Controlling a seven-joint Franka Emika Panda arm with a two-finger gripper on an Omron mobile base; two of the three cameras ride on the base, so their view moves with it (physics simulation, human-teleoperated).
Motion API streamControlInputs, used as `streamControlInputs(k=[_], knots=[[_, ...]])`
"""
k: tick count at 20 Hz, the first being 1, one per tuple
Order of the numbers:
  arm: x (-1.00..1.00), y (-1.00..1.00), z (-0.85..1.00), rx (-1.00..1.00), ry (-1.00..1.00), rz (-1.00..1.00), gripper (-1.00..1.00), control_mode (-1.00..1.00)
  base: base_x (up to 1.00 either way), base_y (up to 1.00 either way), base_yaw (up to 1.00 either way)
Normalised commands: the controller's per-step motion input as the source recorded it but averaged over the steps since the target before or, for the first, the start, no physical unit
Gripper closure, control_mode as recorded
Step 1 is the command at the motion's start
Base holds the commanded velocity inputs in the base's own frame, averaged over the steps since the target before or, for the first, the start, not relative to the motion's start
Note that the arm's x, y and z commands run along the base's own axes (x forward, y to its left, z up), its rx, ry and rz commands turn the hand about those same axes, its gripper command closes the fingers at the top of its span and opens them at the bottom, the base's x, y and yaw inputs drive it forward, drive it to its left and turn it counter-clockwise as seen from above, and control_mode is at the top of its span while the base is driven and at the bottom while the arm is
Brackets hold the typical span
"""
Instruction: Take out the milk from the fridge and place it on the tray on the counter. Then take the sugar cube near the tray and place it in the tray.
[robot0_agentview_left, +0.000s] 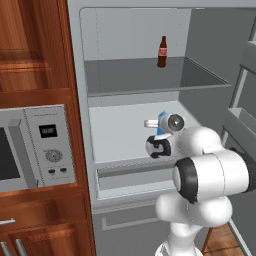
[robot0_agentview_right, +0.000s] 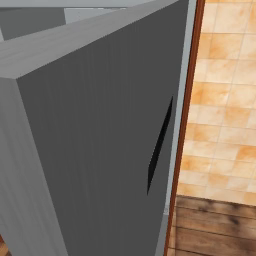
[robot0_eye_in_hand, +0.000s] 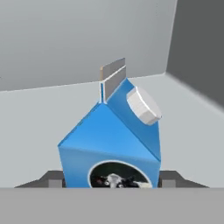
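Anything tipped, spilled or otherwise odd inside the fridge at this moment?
Nothing stands out. The milk stands upright on the fridge shelf between the fingers, cap on, no spill. The brown bottle stands upright on the shelf above.

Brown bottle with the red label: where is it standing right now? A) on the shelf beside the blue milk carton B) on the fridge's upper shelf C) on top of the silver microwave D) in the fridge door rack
B: the brown bottle with the red label stands upright on the upper shelf of the light-grey fridge, one level above the blue milk carton.
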Motion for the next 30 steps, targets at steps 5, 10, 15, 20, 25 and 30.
streamControlInputs(k=[5,10,15,20,25,30], knots=[[0.0,0.0,0.0,0.0,-0.02,0.0,1.0,-1.0,0.0,0.0,0.0],[-0.43,0.0,0.02,0.01,-0.06,0.0,1.0,-1.0,0.0,0.0,0.0],[-1.0,0.0,0.29,0.06,-0.17,0.0,1.0,-1.0,0.0,0.0,0.0],[-0.99,0.0,0.56,0.02,-0.1,0.0,1.0,-1.0,0.0,0.0,0.0],[-1.0,0.0,0.61,0.01,-0.16,0.0,1.0,-1.0,0.0,0.0,0.0],[-0.86,0.0,0.66,0.0,-0.01,0.0,1.0,-1.0,0.0,0.0,0.0]])
